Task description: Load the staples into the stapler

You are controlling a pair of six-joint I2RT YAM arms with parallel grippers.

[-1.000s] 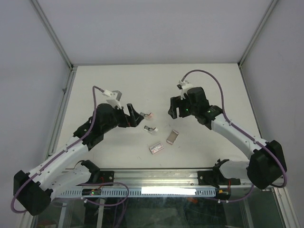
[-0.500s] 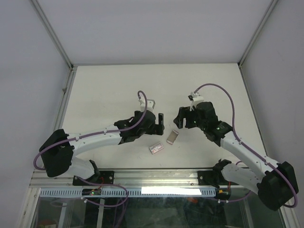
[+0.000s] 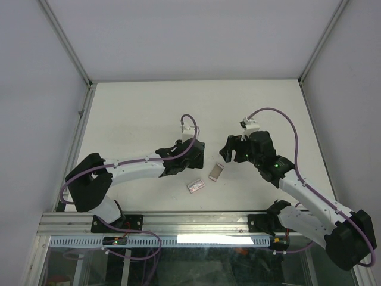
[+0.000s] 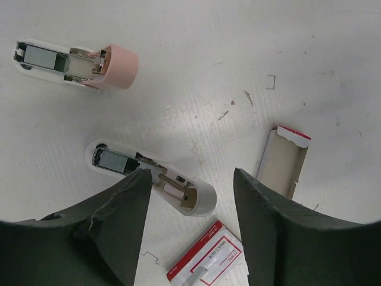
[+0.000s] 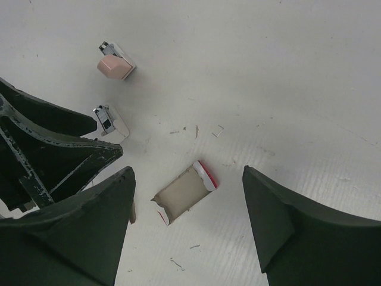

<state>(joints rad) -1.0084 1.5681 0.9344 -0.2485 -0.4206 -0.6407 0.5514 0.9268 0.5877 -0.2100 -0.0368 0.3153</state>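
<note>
Left end effector (image 4: 190, 179) apart, empty, over the stapler (image 4: 119, 162) on the worktop (image 4: 196, 71); right end effector (image 5: 187, 173) apart, above the box (image 5: 181, 199).

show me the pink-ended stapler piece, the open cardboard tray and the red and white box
pink-ended stapler piece (image 4: 119, 67), left wrist view, on its pink cap
open cardboard tray (image 4: 284, 164), left wrist view, on its bare inner floor
red and white box (image 4: 207, 258), left wrist view, on its printed top face

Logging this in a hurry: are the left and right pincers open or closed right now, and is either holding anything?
Left pincer: open, holding nothing.
Right pincer: open, holding nothing.
</note>
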